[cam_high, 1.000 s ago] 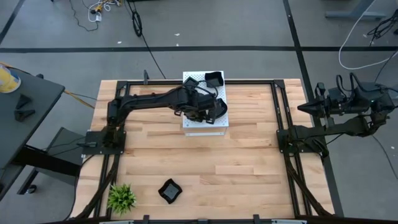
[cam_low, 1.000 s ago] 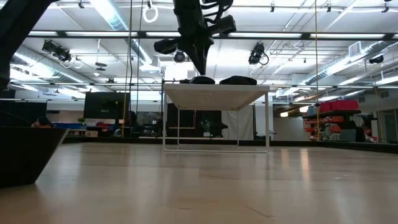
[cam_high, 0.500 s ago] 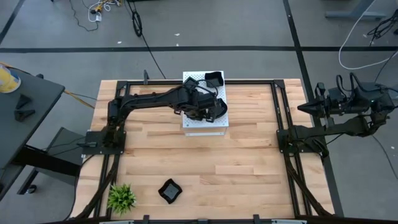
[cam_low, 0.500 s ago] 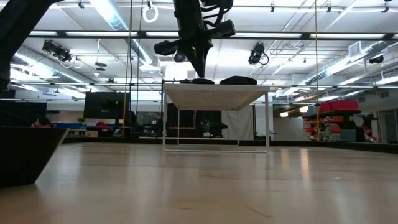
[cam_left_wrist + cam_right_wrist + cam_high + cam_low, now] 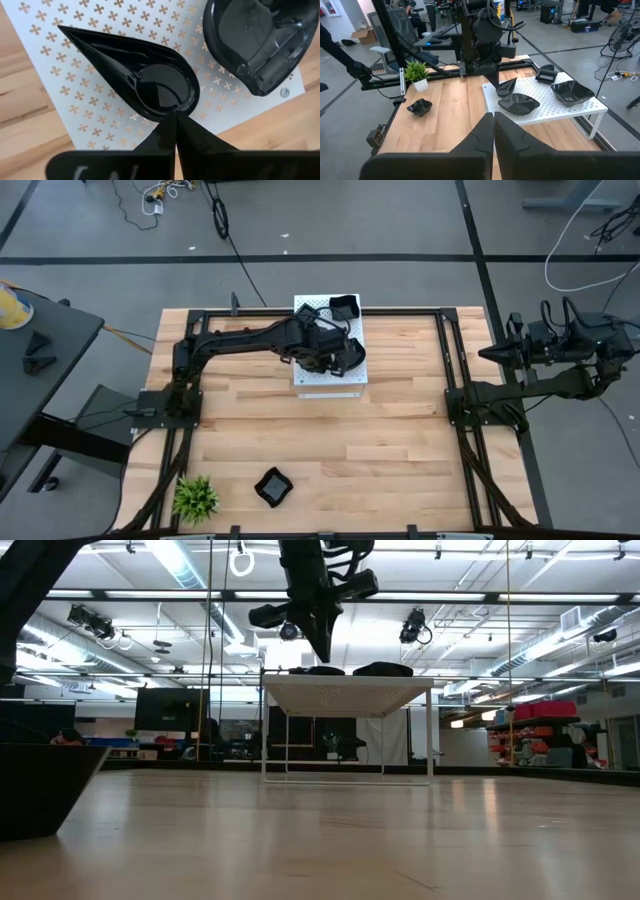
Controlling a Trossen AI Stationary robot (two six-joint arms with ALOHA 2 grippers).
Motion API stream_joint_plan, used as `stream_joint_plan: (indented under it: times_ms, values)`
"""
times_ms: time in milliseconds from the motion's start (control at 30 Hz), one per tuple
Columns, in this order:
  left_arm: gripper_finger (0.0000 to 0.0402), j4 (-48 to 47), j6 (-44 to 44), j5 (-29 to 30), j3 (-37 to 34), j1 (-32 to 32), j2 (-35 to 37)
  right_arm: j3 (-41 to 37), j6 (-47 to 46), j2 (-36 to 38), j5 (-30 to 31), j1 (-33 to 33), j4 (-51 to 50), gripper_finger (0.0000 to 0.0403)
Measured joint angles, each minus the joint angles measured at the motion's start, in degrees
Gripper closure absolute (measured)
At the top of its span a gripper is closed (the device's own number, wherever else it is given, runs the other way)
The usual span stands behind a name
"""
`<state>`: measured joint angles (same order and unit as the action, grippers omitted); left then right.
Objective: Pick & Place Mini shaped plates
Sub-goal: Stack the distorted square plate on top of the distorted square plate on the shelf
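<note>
A white perforated board point(image 5: 312, 311) stands on legs at the table's far middle with several glossy black mini plates on it. My left gripper point(image 5: 173, 116) is shut and points steeply down at the round end of a teardrop plate point(image 5: 135, 70), which lies flat on the board. A larger rounded plate point(image 5: 255, 45) lies beside it, and a squarish one point(image 5: 344, 307) sits on the far corner. Another plate point(image 5: 272, 487) rests on the table near the front edge. My right gripper point(image 5: 493, 120) is shut, raised at the table's right side point(image 5: 488, 353). My left gripper comes from above with its shut tips over the teardrop plate's rim at the round end point(image 5: 187, 106). The fingers themselves hide that spot, so I cannot tell whether they touch the rim. The plate lies on the board.
A small green plant point(image 5: 195, 497) stands at the near left corner. Black frame rails point(image 5: 445, 360) run along both table sides. In the low view the board point(image 5: 348, 692) stands well above the tabletop. Bare wood point(image 5: 380, 440) lies between the board and the front edge.
</note>
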<state>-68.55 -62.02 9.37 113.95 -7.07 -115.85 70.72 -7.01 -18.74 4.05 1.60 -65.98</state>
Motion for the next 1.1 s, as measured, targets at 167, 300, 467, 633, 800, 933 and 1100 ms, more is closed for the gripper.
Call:
stream_joint_plan:
  times_ms: [167,300,467,633,800,933,1100]
  values:
    - [0.0396,0.1,0.2,-0.2,0.0,0.0,-0.7,0.0,0.0,0.0,0.0,0.0,0.0,0.0384]
    - [0.0391,0.3,0.2,-0.2,0.1,0.0,-1.0,0.0,0.0,0.0,0.0,0.0,0.0,0.0384]
    - [0.0395,0.0,0.1,-0.2,0.0,0.0,-1.3,0.0,0.0,0.0,0.0,0.0,0.0,0.0384]
    - [0.0396,-0.4,-0.2,0.4,0.0,0.3,-0.3,0.0,0.0,0.0,0.0,0.0,0.0,0.0384]
    - [0.0386,-0.4,-0.3,0.9,0.0,0.5,1.1,0.0,0.0,0.0,0.0,0.0,0.0,0.0384]
    - [0.0385,-1.3,-0.2,1.0,0.0,1.7,2.3,0.0,0.0,0.0,0.0,0.0,0.0,0.0384]
    - [0.0384,-3.9,2.9,1.0,0.0,5.2,3.0,0.0,0.0,0.0,0.0,0.0,0.0,0.0384]
